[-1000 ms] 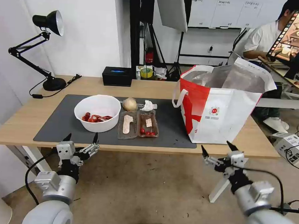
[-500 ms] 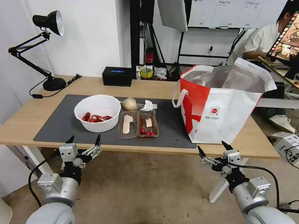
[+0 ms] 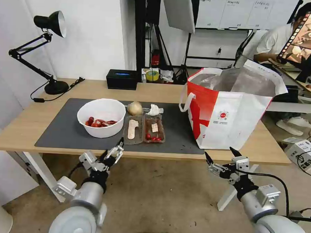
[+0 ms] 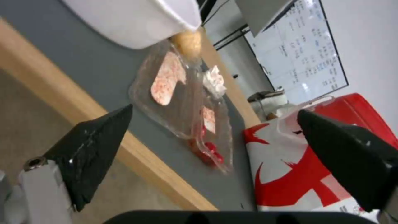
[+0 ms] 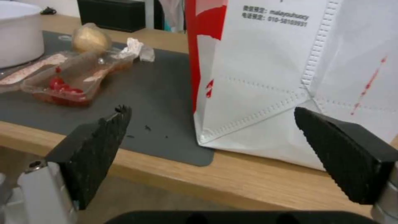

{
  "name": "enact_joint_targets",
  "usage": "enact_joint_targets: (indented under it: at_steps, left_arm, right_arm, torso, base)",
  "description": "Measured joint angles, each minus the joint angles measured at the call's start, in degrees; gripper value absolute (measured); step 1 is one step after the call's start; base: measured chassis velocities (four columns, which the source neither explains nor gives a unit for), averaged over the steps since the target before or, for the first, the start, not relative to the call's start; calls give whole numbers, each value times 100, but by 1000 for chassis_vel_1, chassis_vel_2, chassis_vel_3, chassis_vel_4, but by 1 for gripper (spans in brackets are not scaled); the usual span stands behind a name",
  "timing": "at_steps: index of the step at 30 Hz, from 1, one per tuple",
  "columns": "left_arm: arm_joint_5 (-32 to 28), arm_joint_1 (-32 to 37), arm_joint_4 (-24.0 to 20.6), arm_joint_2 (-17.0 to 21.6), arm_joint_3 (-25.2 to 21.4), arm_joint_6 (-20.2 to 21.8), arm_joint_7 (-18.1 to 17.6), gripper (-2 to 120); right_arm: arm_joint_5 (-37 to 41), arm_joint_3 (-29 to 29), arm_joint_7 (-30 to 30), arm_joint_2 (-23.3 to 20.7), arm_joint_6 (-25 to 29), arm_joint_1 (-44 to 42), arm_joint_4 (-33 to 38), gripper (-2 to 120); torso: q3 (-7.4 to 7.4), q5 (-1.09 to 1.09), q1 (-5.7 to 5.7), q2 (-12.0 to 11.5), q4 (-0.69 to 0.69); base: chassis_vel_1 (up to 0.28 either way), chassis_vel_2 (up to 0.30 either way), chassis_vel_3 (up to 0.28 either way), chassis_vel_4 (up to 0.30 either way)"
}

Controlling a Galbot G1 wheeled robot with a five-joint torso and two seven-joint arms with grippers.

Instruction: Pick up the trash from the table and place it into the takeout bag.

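Nearest the robot, the left gripper hangs spread wide and empty at the front edge of the table, just in front of the clear tray. The right gripper hangs spread and empty too, in front of the takeout bag. On the grey mat sit the white bowl with red scraps and the tray beside it. Behind the tray are what looks like an onion and the white tissue. The black tissue box is farthest back.

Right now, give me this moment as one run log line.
left gripper: open, at table edge near clear tray | right gripper: open, below takeout bag | trash: on mat
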Motion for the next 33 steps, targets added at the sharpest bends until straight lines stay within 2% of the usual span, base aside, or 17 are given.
enact_joint_targets:
  at_steps: [8,14,25,33]
  left_arm:
    - [-339,-70,110,-212,-31,-198,-63,100]
    - [-480,-302,305,-361,203,-228,-36,100]
    - [-588,-842,843,-510,653,-324,-7,100]
    - [-644,-1343,1390,-552,887,-426,-17,100]
  right_arm:
    - [-4,-354,4,-53,0,268,-203,100]
    - [-8,-407,6,-31,0,272,-230,100]
    - [-6,-368,12,-20,1,202,-215,100]
    - [-7,-260,16,-9,4,105,-199,100]
  torso:
    - [0,1,-1,0,2]
    - [0,0,0,0,-1]
    - [0,0,0,0,-1]
    - [0,0,0,1,-1]
  base:
    - [0,0,0,0]
    - [0,0,0,0]
    - [0,0,0,0]
    - [0,0,0,0]
